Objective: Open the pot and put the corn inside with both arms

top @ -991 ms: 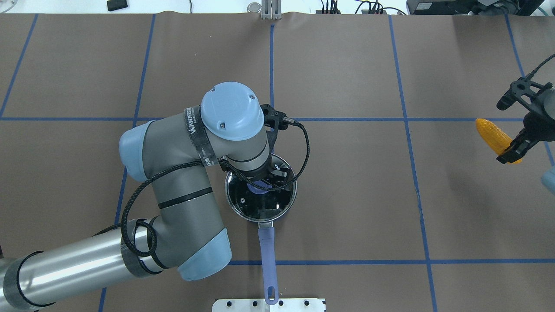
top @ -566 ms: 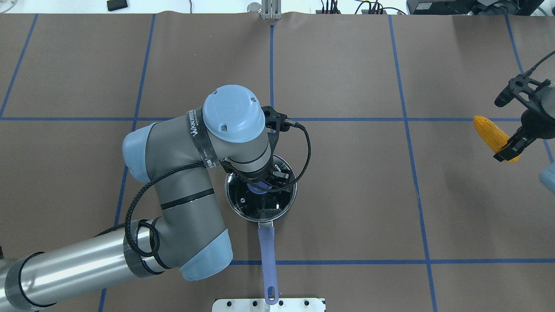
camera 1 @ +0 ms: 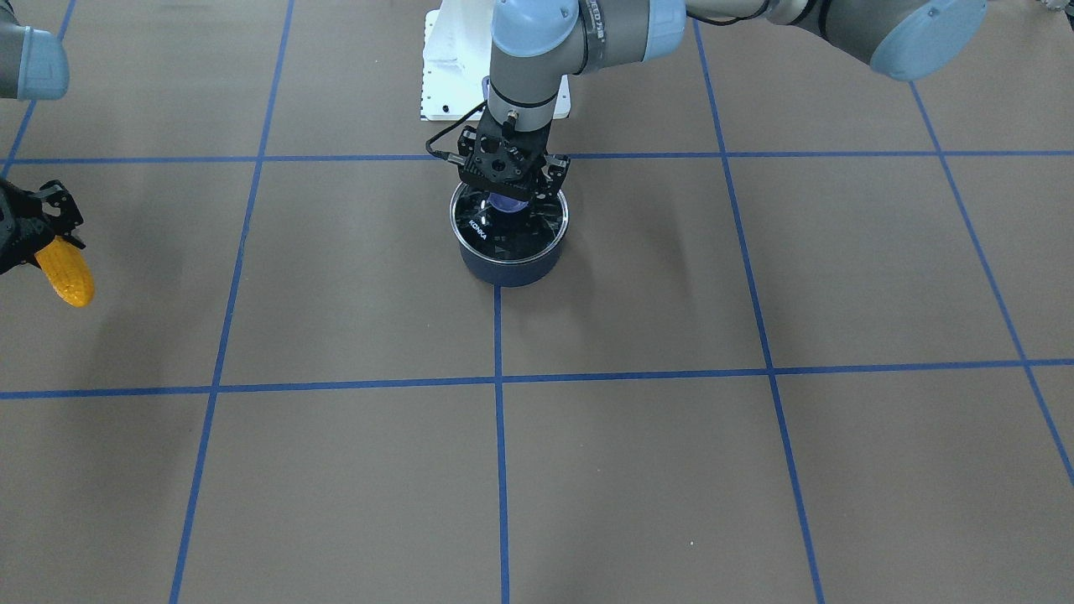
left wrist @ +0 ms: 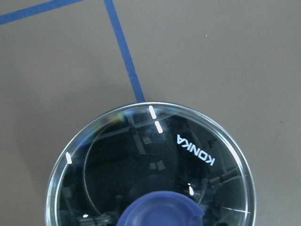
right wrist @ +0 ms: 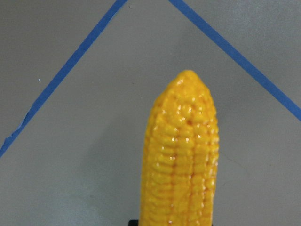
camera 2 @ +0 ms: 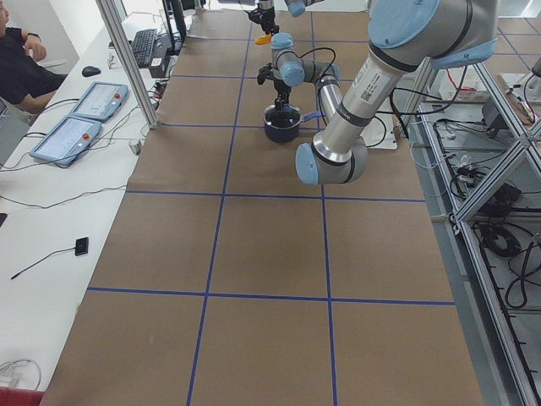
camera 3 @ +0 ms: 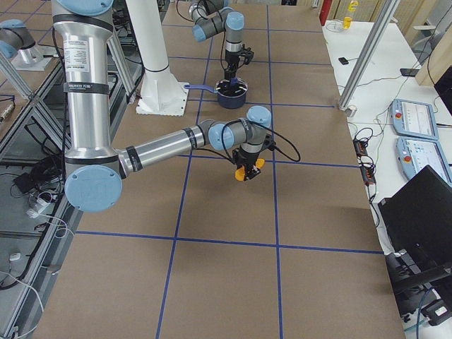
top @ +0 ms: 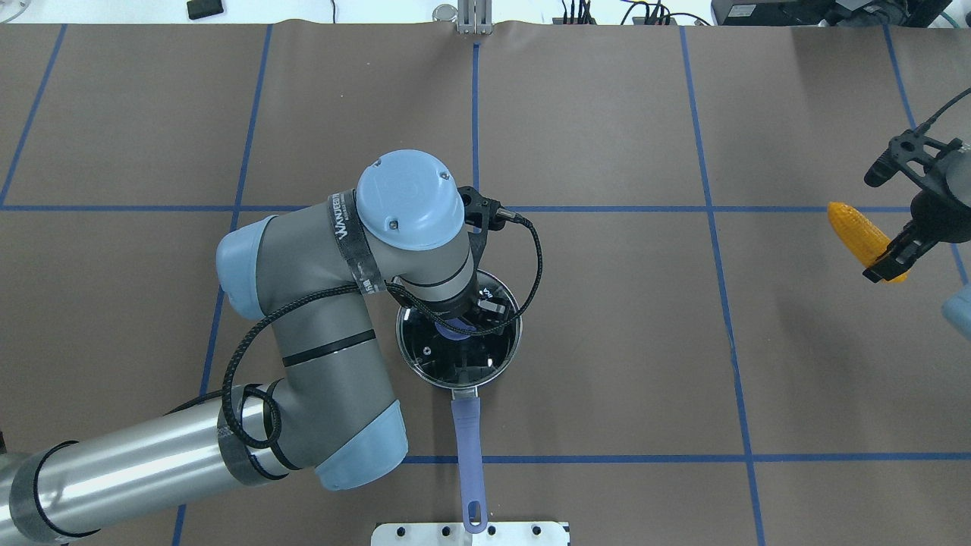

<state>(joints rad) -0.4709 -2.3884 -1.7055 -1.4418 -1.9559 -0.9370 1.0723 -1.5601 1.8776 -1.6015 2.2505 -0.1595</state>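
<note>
Lid removal is underway: the left pincer [camera 1: 510,191] is hovering right over the purple knob [camera 1: 506,204] of the glass lid [camera 1: 491,239], which is sitting on the pot [camera 1: 508,270] in the middle of the worktop [top: 607,341]; whether its jaws are gripping I cannot tell. The right pincer [top: 890,263], clamped on the corn [top: 853,227], is holding it aloft well off to the right. The next move is calling for a firm knob grip and a straight lift.
</note>
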